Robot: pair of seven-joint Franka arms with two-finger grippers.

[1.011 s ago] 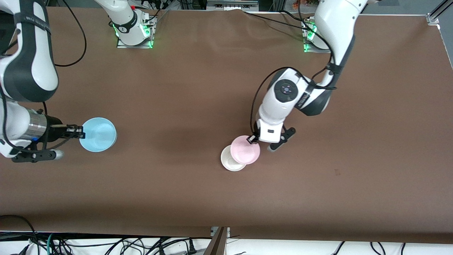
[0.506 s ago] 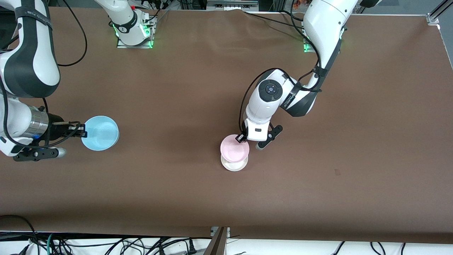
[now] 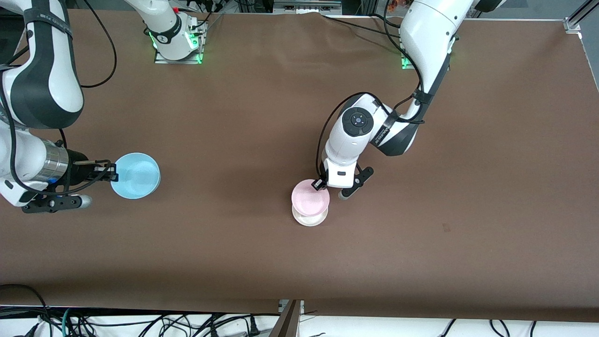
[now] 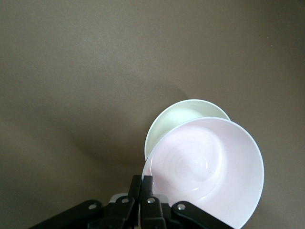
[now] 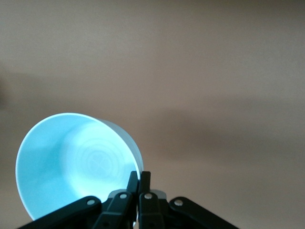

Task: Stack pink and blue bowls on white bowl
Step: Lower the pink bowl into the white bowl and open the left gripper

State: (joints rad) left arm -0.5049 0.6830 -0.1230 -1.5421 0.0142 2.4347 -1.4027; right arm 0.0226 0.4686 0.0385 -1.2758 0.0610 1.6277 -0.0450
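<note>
Left claw (image 3: 320, 184) is clamped on the pink bowl (image 3: 310, 200) rim, holding it just over the white bowl (image 3: 309, 218) for nesting, while right claw (image 3: 111, 174) grips the blue bowl (image 3: 136, 175) rim, raised off the worktop (image 3: 234, 117) to follow.

The pink bowl (image 3: 310, 200) hides most of the white bowl (image 3: 309, 218), only its rim edge showing
</note>
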